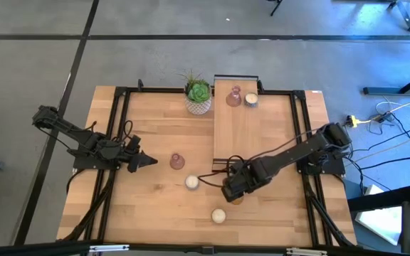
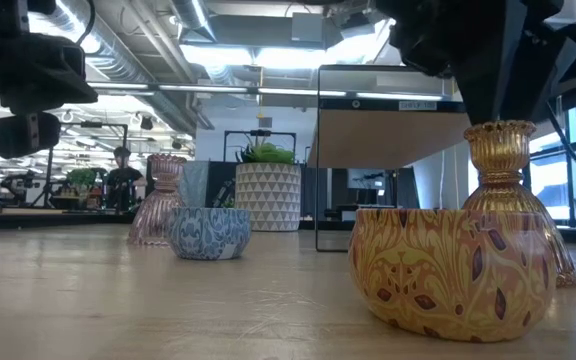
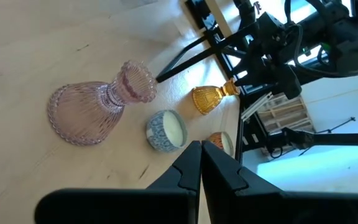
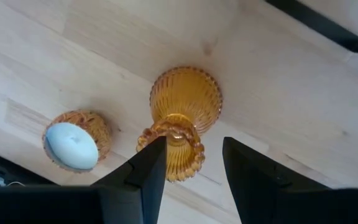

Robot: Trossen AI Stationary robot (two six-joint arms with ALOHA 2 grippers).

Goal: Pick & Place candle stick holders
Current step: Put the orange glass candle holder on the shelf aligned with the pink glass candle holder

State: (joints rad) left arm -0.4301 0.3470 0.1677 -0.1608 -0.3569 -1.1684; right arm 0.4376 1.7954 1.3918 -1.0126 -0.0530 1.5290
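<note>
An amber glass holder [image 4: 185,106] stands upright on its wide base on the table, near the front right [image 1: 238,200]. My right gripper [image 4: 194,167] is open above it, one finger on either side of its ribbed rim, touching nothing that I can see. A pink glass holder [image 1: 177,161] stands mid-table. A round candle cup with a blue pattern [image 2: 208,232] and one with an orange pattern [image 2: 453,272] sit near it, both white from above. A brownish-pink glass holder [image 1: 233,96] and a white round one [image 1: 250,100] stand on the wooden stand [image 1: 237,131]. My left gripper [image 1: 146,161] is shut and empty, left of the pink holder.
A green succulent in a white patterned pot [image 1: 198,94] stands at the far edge beside the stand. A black frame [image 1: 119,128] runs along the table's sides. Bare wood lies at the table's near left. A person [image 2: 121,175] shows in the room beyond.
</note>
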